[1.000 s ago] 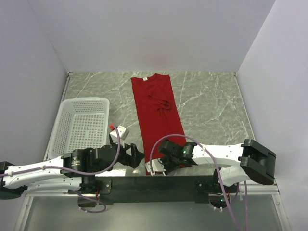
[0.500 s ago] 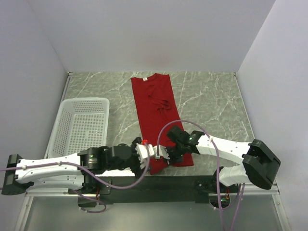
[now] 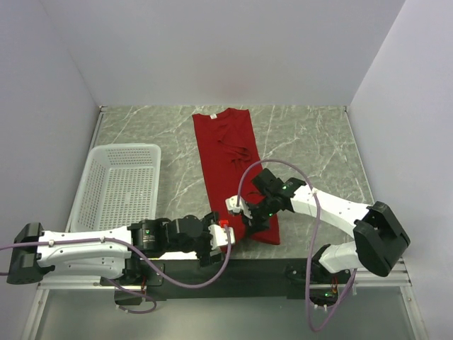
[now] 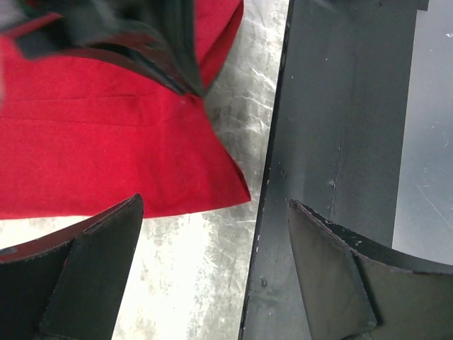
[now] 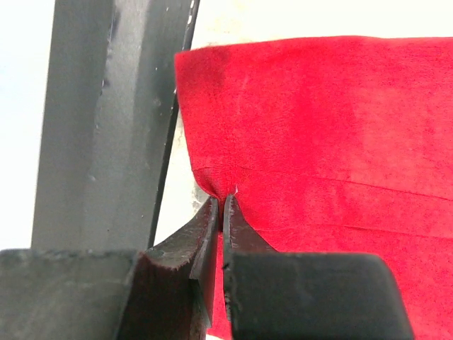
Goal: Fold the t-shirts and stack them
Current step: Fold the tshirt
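Observation:
A deep-red t-shirt [image 3: 233,163] lies on the marble table as a long narrow strip running from the back to the near edge. My right gripper [image 3: 243,210] is shut on the hem near the middle of its front edge. In the right wrist view the jaws [image 5: 223,203] pinch a small pucker of red cloth [image 5: 318,134]. My left gripper [image 3: 224,236] sits just left of the shirt's near corner, open and holding nothing. In the left wrist view its fingertips [image 4: 214,202] straddle bare table and the black bar, with the shirt's corner [image 4: 141,149] just beyond them.
A white mesh basket [image 3: 124,148] stands at the left of the table. The black mounting bar [image 3: 233,269] runs along the near edge, right below the shirt's end. White walls close in the table on three sides.
My left gripper swung right from beside the basket to the shirt's near left corner. The right gripper moved away from the near edge, drawing the pinched hem up with it.

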Action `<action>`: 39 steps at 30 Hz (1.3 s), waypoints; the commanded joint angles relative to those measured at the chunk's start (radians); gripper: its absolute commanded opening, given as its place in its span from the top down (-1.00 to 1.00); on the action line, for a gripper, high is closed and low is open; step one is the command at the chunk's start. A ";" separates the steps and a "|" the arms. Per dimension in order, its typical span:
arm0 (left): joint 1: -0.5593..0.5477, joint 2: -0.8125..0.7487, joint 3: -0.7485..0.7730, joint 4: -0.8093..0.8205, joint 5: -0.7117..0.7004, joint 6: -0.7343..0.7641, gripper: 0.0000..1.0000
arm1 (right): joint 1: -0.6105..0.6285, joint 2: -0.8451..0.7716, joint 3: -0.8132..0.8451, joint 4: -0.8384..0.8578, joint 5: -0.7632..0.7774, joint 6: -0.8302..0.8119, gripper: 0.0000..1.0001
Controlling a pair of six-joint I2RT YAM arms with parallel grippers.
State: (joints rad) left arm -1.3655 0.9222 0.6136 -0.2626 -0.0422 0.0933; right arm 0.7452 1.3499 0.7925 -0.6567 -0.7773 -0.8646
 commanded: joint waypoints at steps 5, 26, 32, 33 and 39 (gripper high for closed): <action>-0.004 0.070 -0.040 0.161 -0.002 0.010 -0.77 | -0.029 0.041 0.079 -0.058 -0.112 -0.002 1.00; -0.113 0.440 0.055 0.240 -0.462 -0.087 -0.58 | -0.067 0.104 0.137 -0.110 -0.194 0.019 1.00; -0.113 0.468 0.069 0.209 -0.515 -0.124 -0.16 | -0.072 0.100 0.129 -0.115 -0.189 0.016 1.00; -0.113 0.461 0.067 0.206 -0.516 -0.124 -0.04 | -0.072 0.098 0.129 -0.113 -0.185 0.018 1.00; -0.113 0.385 0.057 0.174 -0.466 -0.104 0.26 | -0.073 0.092 0.122 -0.090 -0.142 0.042 1.00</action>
State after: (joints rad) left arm -1.4704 1.3663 0.6456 -0.0780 -0.5194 -0.0116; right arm 0.6796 1.4548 0.8909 -0.7513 -0.9245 -0.8364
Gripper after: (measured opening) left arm 0.395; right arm 0.077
